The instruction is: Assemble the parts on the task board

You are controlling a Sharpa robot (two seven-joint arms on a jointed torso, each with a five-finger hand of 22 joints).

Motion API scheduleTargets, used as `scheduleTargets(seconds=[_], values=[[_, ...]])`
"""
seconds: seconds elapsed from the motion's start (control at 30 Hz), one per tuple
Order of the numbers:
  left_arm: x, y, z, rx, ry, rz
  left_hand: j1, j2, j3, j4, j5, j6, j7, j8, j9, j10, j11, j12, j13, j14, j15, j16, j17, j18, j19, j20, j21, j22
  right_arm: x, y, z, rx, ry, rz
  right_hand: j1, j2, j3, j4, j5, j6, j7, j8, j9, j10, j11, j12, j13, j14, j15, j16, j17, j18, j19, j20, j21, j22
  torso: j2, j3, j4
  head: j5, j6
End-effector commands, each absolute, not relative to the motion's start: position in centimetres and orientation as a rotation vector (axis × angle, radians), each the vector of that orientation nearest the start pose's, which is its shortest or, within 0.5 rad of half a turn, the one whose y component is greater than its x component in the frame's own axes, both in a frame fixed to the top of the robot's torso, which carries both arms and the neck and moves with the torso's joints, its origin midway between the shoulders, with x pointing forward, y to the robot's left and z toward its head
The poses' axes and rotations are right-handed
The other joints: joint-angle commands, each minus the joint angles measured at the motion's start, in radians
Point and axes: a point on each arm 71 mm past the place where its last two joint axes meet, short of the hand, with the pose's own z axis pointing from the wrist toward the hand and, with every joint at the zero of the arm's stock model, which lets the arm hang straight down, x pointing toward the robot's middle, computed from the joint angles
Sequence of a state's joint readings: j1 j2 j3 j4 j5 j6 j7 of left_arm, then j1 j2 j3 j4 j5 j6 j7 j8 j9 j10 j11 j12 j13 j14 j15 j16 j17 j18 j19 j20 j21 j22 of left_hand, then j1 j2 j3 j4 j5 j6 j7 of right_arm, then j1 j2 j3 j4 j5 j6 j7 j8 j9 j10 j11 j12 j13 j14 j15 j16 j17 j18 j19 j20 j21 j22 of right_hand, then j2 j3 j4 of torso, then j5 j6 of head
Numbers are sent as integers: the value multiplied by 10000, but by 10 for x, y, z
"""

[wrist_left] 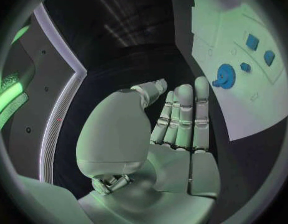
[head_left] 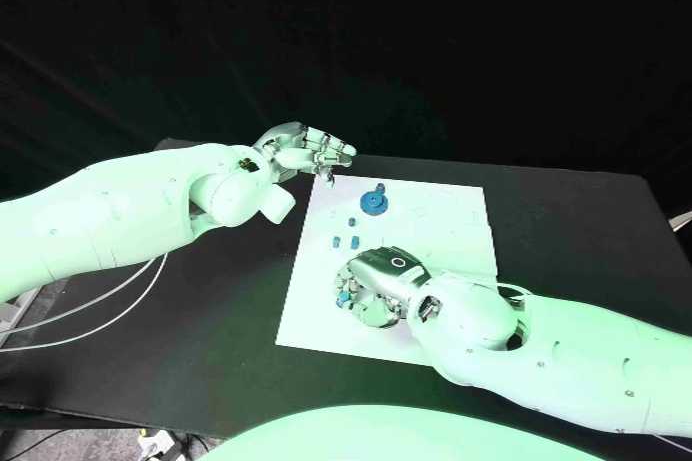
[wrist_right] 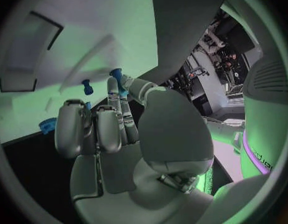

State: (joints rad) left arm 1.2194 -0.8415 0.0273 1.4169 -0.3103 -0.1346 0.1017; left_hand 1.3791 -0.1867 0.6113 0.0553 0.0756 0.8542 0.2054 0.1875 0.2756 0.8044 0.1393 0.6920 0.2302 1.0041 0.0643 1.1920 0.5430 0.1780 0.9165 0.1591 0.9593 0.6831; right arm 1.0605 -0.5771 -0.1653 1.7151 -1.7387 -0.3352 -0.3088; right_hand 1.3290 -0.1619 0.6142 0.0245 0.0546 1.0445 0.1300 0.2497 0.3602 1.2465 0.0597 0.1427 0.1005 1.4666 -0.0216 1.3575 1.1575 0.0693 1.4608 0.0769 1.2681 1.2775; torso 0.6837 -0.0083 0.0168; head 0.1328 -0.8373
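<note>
The right hand (head_left: 378,281) pinched a small blue part (wrist_right: 116,74) between its fingertips over the near end of the task board (head_left: 447,206). The left hand (head_left: 300,149) hovered empty, fingers loosely apart, beside the board's far corner, near a blue gear (head_left: 375,200)

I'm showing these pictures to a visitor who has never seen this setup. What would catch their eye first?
Probably the white board in the middle of the black table, with a blue gear-like wheel near its far end. Next, the right hand over the board's near part, a small blue piece at its fingers. The left hand hangs off the board's far left corner, holding nothing.
</note>
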Motion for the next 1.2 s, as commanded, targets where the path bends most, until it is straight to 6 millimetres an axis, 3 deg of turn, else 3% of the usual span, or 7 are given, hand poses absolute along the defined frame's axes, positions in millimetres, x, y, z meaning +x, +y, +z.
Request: scheduleTargets(seconds=[0.03, 0.2, 0.3, 0.77, 0.93, 1.07, 1.2], values=[[513, 227, -166, -8766, 17284, -13765, -45, 40, 14, 55, -24, 1, 16, -61, -12, -77, -1, 68, -16, 58, 15, 55, 17, 71, 87, 9, -60, -9, 362, -28, -255, -5247, 17326, 8479, -265, -116, -36, 3, 136, -238, 39, -45, 409, -114, 42, -97, -11, 267, 25, -38, -20, 59, -9, 4, -61, -19, -1, -5, 3, -2, 1], [513, 227, -166, -8769, 17289, -13760, -45, 40, 14, 55, -24, 1, 16, -61, -12, -77, -1, 68, -16, 58, 15, 55, 17, 71, 87, 9, -60, -9, 363, -29, -255, -5132, 17330, 8484, -630, -524, -143, 137, 167, -943, 70, -502, 248, -232, 87, -243, 20, 257, 63, -45, -60, 79, -34, 57, -142, -68, -1, 5, 5, -3, -5], [513, 227, -166, -8772, 17288, -13754, -45, 40, 14, 55, -24, 1, 16, -61, -12, -77, -1, 68, -16, 58, 15, 55, 17, 71, 87, 9, -60, -9, 364, -29, -255, -5002, 17259, 8502, -669, -613, -149, 156, 110, -1292, 105, -716, 170, -311, 73, -290, 35, 256, 52, -41, -63, 85, -37, 57, -164, -79, -2, 9, -2, 1, -3], [513, 228, -166, -8773, 17314, -13753, -50, 53, 10, 86, -21, 0, 9, -64, -13, -84, -6, 77, -24, 54, 14, 56, 19, 72, 92, 12, -83, -27, 357, -44, -242, -4229, 16529, 8959, -667, -745, -222, 211, 143, -2370, -78, -1336, -71, -404, 0, -289, 164, 255, -3, -34, -83, 98, -23, 8, -245, -111, -14, 18, -19, -27, 42], [513, 229, -166, -8779, 17299, -13740, -50, 53, 10, 86, -21, 0, 9, -64, -13, -84, -6, 77, -24, 54, 14, 56, 19, 72, 92, 12, -83, -27, 357, -62, -226, -3446, 16136, 9305, -640, -680, -228, 246, 257, -2200, -74, -1257, -35, -203, -77, -160, 278, 319, -67, 98, 115, 51, 75, -44, -37, 89, -24, 13, -30, -116, 81], [513, 230, -166, -8791, 17276, -13718, -50, 53, 10, 86, -21, 0, 9, -64, -13, -84, -6, 77, -24, 54, 14, 56, 19, 72, 92, 12, -83, -27, 364, -83, -214, -2203, 16386, 9606, -684, -660, -268, 318, 212, -1506, 63, -889, 108, 59, -58, 24, 463, 347, -53, 180, 216, 15, 127, -57, 88, 221, -23, 11, -27, -314, 159], [513, 232, -165, -8821, 17143, -13721, -50, 53, 10, 86, -21, 0, 9, -64, -13, -84, -6, 77, -24, 54, 14, 56, 19, 72, 92, 12, -83, -27, 380, -124, -205, -141, 17688, 9386, -782, -709, -507, 384, 220, -856, 149, -499, 250, 602, -7, 559, 911, 370, -4, 276, 337, -15, 165, -4, 220, 361, -44, 0, -87, -618, 259]])
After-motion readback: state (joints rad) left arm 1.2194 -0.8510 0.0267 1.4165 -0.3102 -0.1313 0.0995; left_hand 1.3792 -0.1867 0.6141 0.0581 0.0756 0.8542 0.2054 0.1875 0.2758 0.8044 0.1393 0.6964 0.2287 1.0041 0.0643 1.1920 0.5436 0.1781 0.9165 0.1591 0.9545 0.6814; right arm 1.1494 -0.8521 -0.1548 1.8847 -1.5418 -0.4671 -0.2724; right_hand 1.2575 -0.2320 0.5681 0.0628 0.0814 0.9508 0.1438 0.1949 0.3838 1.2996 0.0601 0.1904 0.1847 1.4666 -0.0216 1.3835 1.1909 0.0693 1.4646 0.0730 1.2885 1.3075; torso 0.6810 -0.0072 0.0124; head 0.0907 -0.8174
